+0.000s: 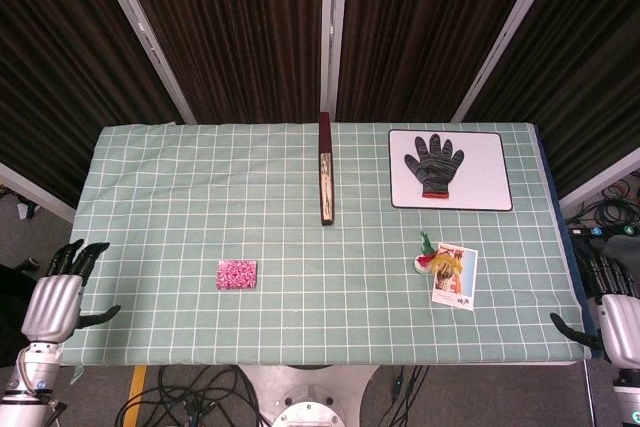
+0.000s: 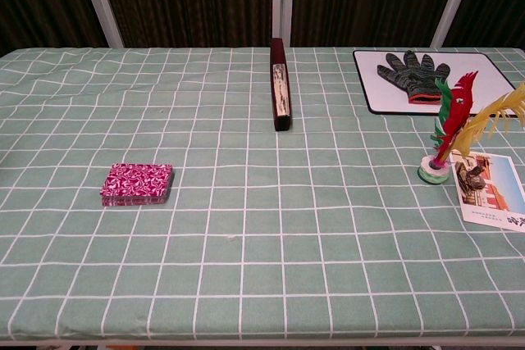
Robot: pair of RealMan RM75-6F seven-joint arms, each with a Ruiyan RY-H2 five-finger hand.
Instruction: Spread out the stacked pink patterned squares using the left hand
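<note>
The pink patterned squares (image 1: 236, 274) lie in one neat stack on the green checked cloth, left of centre near the front; the chest view shows the stack (image 2: 137, 183) as a low block with a swirled pink top. My left hand (image 1: 60, 297) hangs off the table's left front corner, fingers apart and holding nothing, well to the left of the stack. My right hand (image 1: 612, 312) sits beyond the right front corner, fingers apart and empty. Neither hand shows in the chest view.
A dark wooden bar (image 1: 326, 167) stands along the table's centre line at the back. A grey knit glove (image 1: 433, 163) rests on a white board (image 1: 490, 182) at the back right. A feathered shuttlecock (image 2: 449, 133) and a postcard (image 2: 490, 188) lie front right.
</note>
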